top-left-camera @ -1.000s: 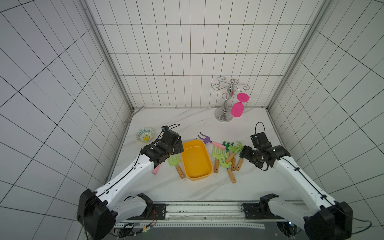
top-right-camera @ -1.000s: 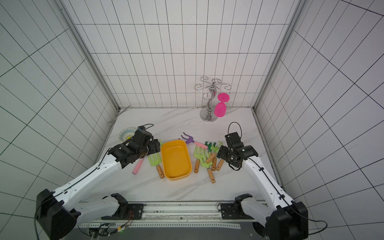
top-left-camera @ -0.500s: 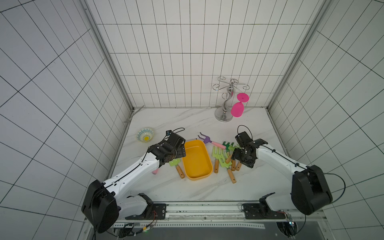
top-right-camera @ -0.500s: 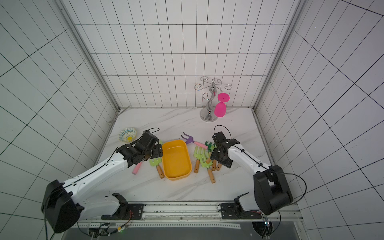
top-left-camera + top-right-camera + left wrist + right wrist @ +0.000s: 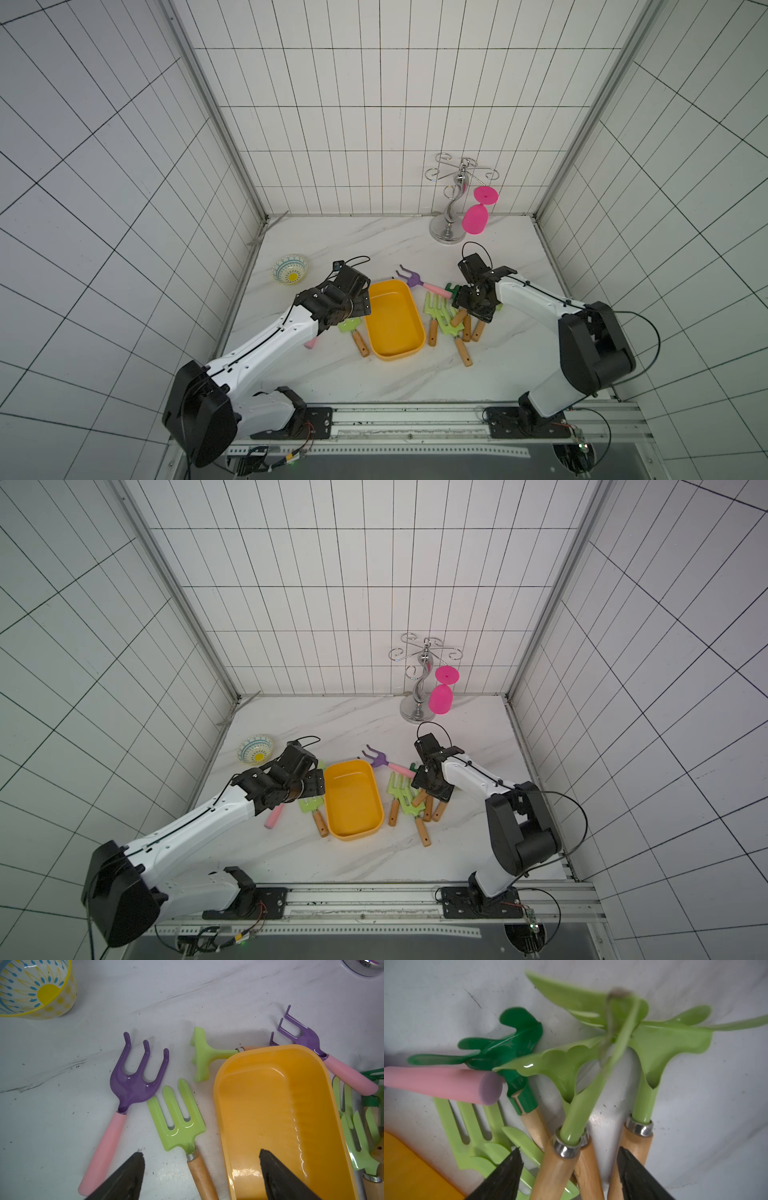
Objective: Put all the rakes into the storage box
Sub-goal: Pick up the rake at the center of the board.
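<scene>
The white bench [image 5: 353, 241], veined in grey like marble and flecked with small dark marks, carries everything. At the lower middle of both top views lies the storage box [image 5: 392, 328]. It is shallow yellow-orange plastic, smooth and glossy, rectangular with rounded corners, and has faint ripples along one inner wall. It is empty, so I judge the task to be at its start: gripping, lifting, carrying and letting go are all left to do.

Just right of the box in a top view is a heap of hand tools, and the rake [image 5: 571, 1064] lies in it on the bench. It has a glossy light-green enamel head fanning out to bent tines, a bright metal collar and a round pale wooden handle. It lies crossed over other wooden-handled tools, close to a dark-green rake [image 5: 508, 1047] and the matte pink handle [image 5: 442, 1082] of a purple pronged tool.

The right claw [image 5: 569, 1150] stands over this heap with its black fingers apart on either side of the rake's handle. As far as the blurred view shows, it has not clamped. The left claw [image 5: 200, 1153] is spread wide and empty. It hovers at the box's left edge above a flat, three-tined light-green fork [image 5: 176, 1118].
</scene>
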